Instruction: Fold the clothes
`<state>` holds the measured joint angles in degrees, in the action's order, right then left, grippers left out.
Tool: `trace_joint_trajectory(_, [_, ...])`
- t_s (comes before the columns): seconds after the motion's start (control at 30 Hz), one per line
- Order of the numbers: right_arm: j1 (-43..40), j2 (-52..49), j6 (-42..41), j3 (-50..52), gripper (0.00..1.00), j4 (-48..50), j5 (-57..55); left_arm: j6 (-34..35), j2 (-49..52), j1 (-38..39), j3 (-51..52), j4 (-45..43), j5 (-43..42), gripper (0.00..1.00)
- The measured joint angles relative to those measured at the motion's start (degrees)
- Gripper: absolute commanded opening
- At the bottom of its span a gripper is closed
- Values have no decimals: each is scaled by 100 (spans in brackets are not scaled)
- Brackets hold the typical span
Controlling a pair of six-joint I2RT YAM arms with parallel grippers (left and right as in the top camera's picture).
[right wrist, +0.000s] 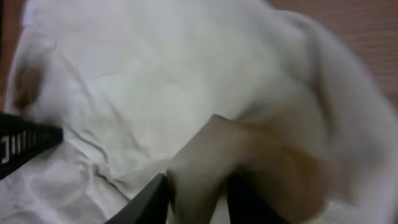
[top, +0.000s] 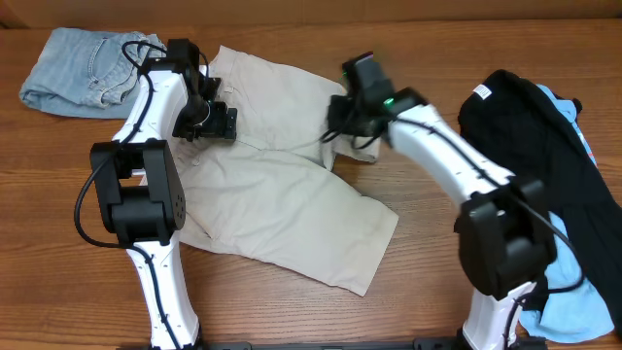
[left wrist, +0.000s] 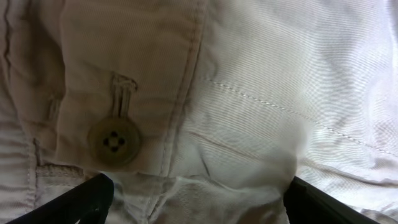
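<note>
Beige shorts [top: 282,194] are lying spread across the middle of a wooden table [top: 418,292]. At the waistband, the left gripper [left wrist: 199,202] is poised beside a button [left wrist: 114,142], its jaws standing wide and empty. The right gripper [right wrist: 196,196] is moving above the right edge of the shorts with its jaws narrowly parted around a raised fold; whether it is gripping cannot be told. Denim shorts [top: 83,68] are lying far left. A black garment [top: 525,136] is lying over a blue garment [top: 583,301] at right.
</note>
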<state>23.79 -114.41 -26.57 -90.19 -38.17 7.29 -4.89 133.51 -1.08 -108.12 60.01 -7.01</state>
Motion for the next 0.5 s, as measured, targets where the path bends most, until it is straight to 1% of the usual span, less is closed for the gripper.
trace_joint_trajectory(0.1, [-391, 264, 33, -131, 44, -861, 286, 0, 0, 0, 0, 0, 0, 89])
trace_joint_trajectory(0.13, [-474, 332, 33, -140, 56, -1051, 348, 0, 0, -2, 0, 0, -2, 89])
trace_joint_trajectory(0.17, [-592, 435, 52, -151, 64, -1309, 435, 0, 0, 0, 0, -2, 0, 89])
trace_joint_trajectory(0.2, [-710, 520, 83, -168, 71, -1569, 498, 0, 0, 0, 0, -2, 0, 89])
trace_joint_trajectory(0.23, [-820, 581, 72, -175, 74, -1759, 549, 0, 0, 0, 0, -2, 0, 89])
trace_joint_trajectory(0.33, [-1054, 614, 90, -160, 75, -1880, 645, 0, 0, 0, 0, -24, 0, 89])
trace_joint_trajectory(0.5, [-1335, 614, 90, 422, 72, -1368, 780, 0, 2, 0, 0, -48, 0, 89])
